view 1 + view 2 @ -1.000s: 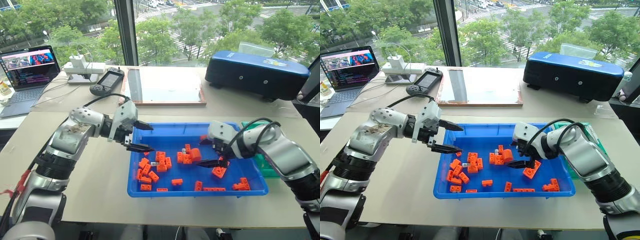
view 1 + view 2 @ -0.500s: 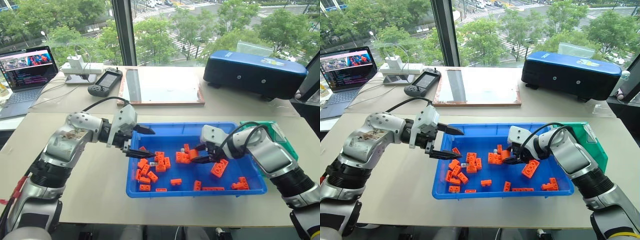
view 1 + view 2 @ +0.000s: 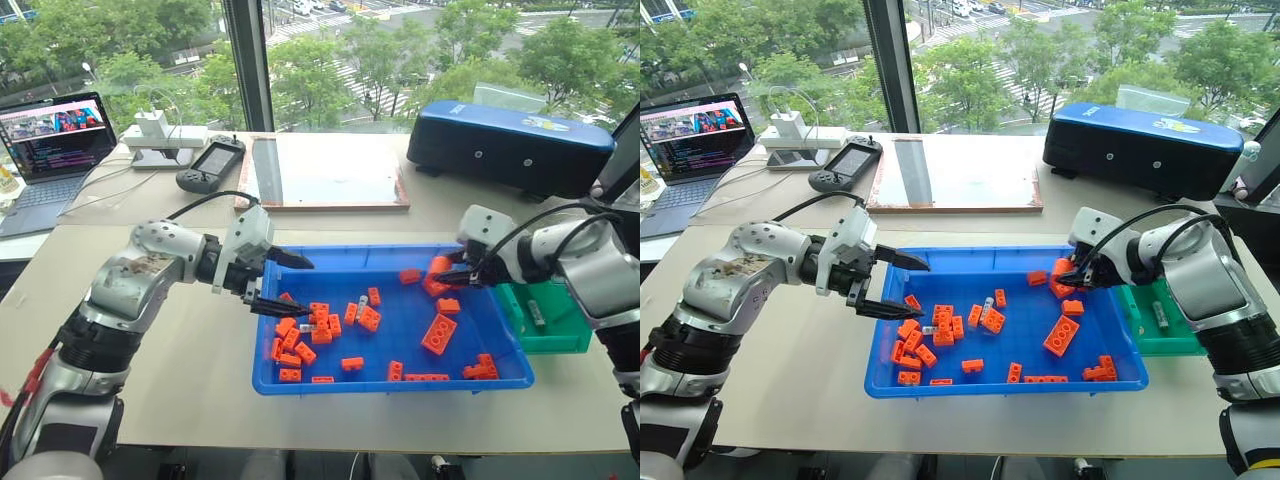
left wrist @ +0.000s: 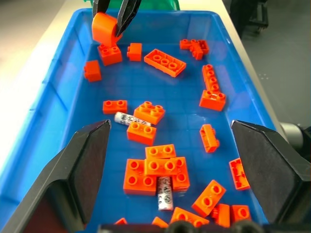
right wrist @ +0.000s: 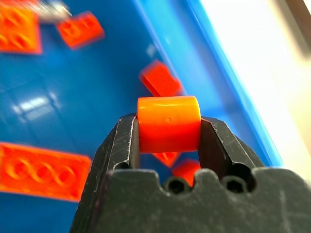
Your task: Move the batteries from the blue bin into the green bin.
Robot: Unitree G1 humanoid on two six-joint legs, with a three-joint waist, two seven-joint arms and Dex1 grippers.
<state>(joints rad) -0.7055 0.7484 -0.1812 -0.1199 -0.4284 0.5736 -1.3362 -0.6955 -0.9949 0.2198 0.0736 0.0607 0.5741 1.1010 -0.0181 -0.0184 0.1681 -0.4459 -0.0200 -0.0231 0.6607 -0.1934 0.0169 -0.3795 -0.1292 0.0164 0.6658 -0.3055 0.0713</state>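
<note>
The blue bin (image 3: 380, 386) holds many orange bricks and two slim silvery batteries (image 4: 132, 118) (image 4: 165, 192), lying among the bricks in its left half. The green bin (image 3: 560, 336) stands against its right end with one battery (image 3: 1160, 314) inside. My left gripper (image 3: 298, 287) hangs open over the blue bin's left end, nothing between its fingers. My right gripper (image 3: 455, 272) is above the blue bin's far right corner, shut on an orange round brick (image 5: 168, 124), not a battery.
Behind the bins lie a wooden-framed board (image 3: 325, 172) and a dark navy case (image 3: 510, 145). A laptop (image 3: 55, 135), a handheld controller (image 3: 213, 162) and a white charger (image 3: 165, 130) are at the far left. Bare table runs along the near edge.
My right gripper closed on the orange round brick in the middle of the blue bin and carried it up and right toward the far right corner. The left gripper stayed put.
</note>
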